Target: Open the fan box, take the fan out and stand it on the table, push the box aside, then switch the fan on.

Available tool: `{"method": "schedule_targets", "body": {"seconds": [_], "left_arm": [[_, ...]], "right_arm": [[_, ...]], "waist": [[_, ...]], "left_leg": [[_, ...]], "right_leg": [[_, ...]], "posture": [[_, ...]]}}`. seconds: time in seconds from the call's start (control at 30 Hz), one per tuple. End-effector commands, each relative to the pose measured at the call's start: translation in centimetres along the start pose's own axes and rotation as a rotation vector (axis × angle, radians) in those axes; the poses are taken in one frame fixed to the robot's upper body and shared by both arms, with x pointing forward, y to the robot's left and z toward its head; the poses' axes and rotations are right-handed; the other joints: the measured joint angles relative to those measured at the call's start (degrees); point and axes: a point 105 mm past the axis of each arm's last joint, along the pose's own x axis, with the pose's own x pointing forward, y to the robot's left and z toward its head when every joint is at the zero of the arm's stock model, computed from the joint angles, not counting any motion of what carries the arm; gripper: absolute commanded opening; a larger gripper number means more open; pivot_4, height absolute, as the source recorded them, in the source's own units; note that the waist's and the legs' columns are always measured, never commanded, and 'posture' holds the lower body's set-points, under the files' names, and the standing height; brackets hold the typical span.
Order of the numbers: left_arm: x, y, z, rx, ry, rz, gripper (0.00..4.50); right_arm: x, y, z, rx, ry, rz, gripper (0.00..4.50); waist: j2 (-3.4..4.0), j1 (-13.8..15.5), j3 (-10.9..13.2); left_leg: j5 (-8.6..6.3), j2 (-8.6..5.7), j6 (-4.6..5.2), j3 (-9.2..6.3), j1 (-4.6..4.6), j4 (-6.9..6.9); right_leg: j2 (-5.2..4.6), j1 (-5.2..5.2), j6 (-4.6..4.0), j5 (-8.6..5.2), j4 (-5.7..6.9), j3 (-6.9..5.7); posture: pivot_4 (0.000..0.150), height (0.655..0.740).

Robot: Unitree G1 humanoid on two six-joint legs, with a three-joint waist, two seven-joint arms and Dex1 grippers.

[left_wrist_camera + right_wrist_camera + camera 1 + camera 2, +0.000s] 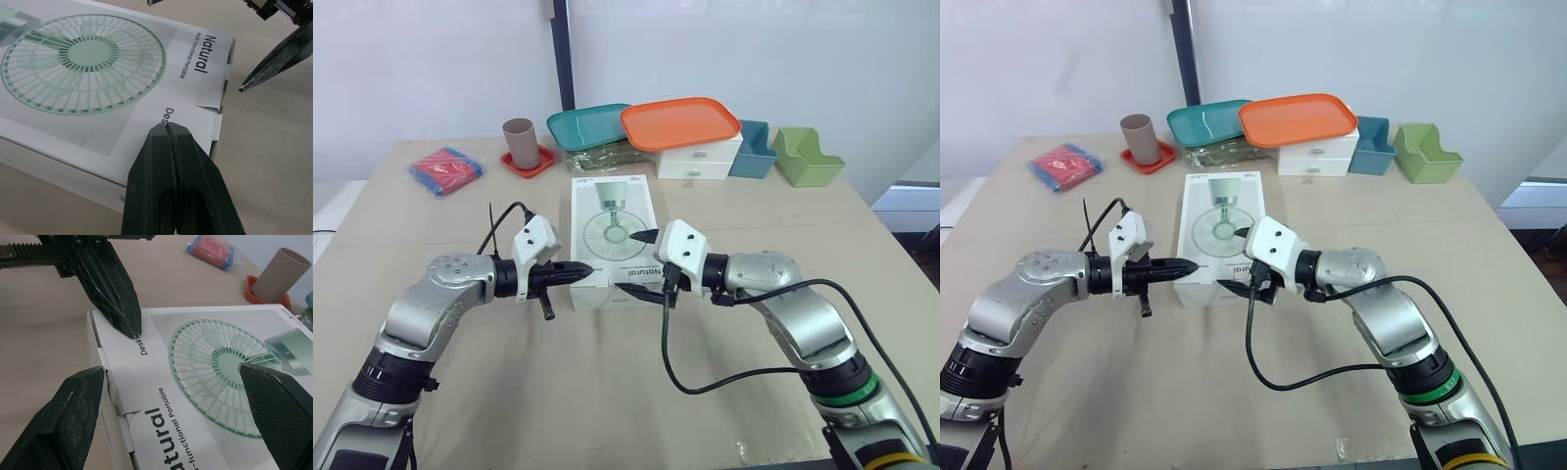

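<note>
Now the shut fan box (612, 235) lies flat on the tabletop (607, 392), left tool (579, 271) pinched together touching its near end, right tool (628, 261) spread wide there; next that end needs pulling open.

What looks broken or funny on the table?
The fan box has a near end flap that looks creased and slightly torn, gaping a little at its edge. Nothing else stands out.

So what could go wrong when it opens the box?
The left gripper is shut, its tip on the fan box lid beside the end flap; pressing could dent the cardboard or pin the flap. The open right gripper straddles that end; tugging might slide the box or tear the flap.
</note>
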Motion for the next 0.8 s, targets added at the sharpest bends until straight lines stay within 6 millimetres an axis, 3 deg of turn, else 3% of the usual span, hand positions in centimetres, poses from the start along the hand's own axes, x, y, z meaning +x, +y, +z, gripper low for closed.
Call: {"method": "schedule_targets", "body": {"seconds": [0.03, 0.5, 0.8], "left_arm": [[0.2, -0.3, -1.2, -0.016, 0.049, -0.013, 0.02], [0.2, -0.4, -1.3, -0.008, 0.06, 0.002, 0.02], [0.2, -0.4, -1.3, -0.001, 0.062, -0.004, 0.02]], "right_arm": [[0.2, -0.3, 1.3, -0.062, -0.025, -0.01, 4.5], [0.2, -0.6, 0.2, -0.12, 0.025, -0.03, 4.5], [0.1, -1.6, 0.8, -0.137, 0.003, -0.084, 4.5]], "waist": [[0.0, 0.0, 0.0], [-0.01, 0.0, 0.0], [-0.01, 0.0, 0.0]], "left_leg": [[0.0, 0.0, 0.0, -0.01, 0.0, 0.0], [0.0, -0.01, -0.01, 0.0, 0.0, 0.0], [0.0, -0.01, 0.0, 0.0, 0.0, 0.0]], "right_leg": [[0.0, 0.0, 0.0, 0.0, 0.0, 0.0], [-0.01, 0.0, 0.0, 0.0, 0.0, 0.0], [-0.01, 0.01, 0.0, 0.0, 0.0, 0.0]], "posture": [[0.15, 0.74], [0.15, 0.74], [0.15, 0.74]]}}
